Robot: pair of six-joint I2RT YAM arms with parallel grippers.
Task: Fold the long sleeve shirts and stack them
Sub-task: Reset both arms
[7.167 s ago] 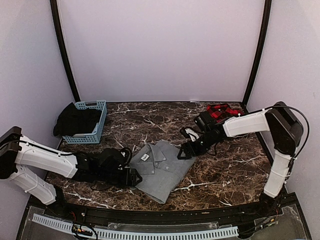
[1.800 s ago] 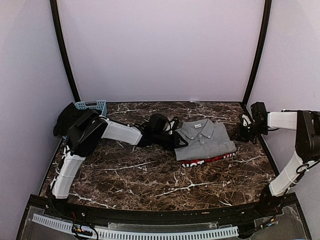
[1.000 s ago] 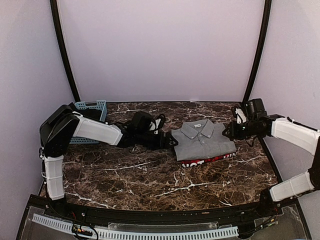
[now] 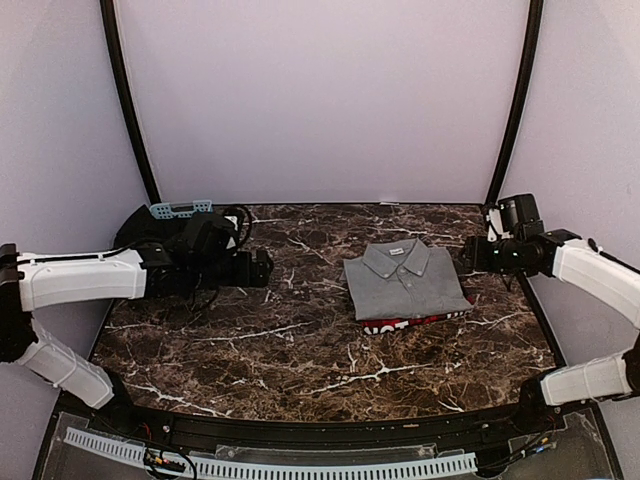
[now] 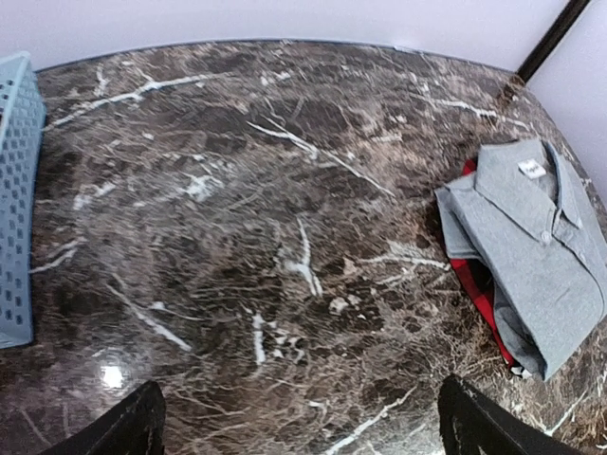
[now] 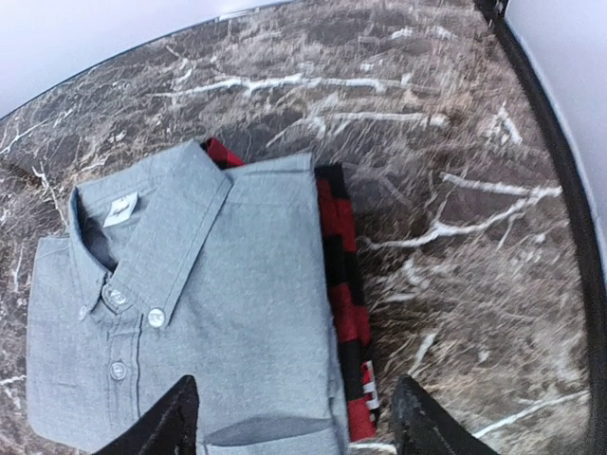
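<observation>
Top external: grey shirt (image 4: pixel 405 280) stacked on plaid flannel (image 4: pixel 415 322), toward the bench's right edge

Only the flannel's red-and-black border shows beneath the folded grey. Near the left edge the left gripper (image 4: pixel 262 268) hovers, fingers apart and empty. Just beside the shirts, the right gripper (image 4: pixel 468 257) hangs with fingers apart.

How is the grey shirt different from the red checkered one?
The grey shirt is plain; the plaid shirt has red-and-black checks and white letters. The grey shirt lies on top, collar and buttons showing; the plaid shirt lies underneath, only edges peeking out. Both are folded in one stack on the table.
</observation>
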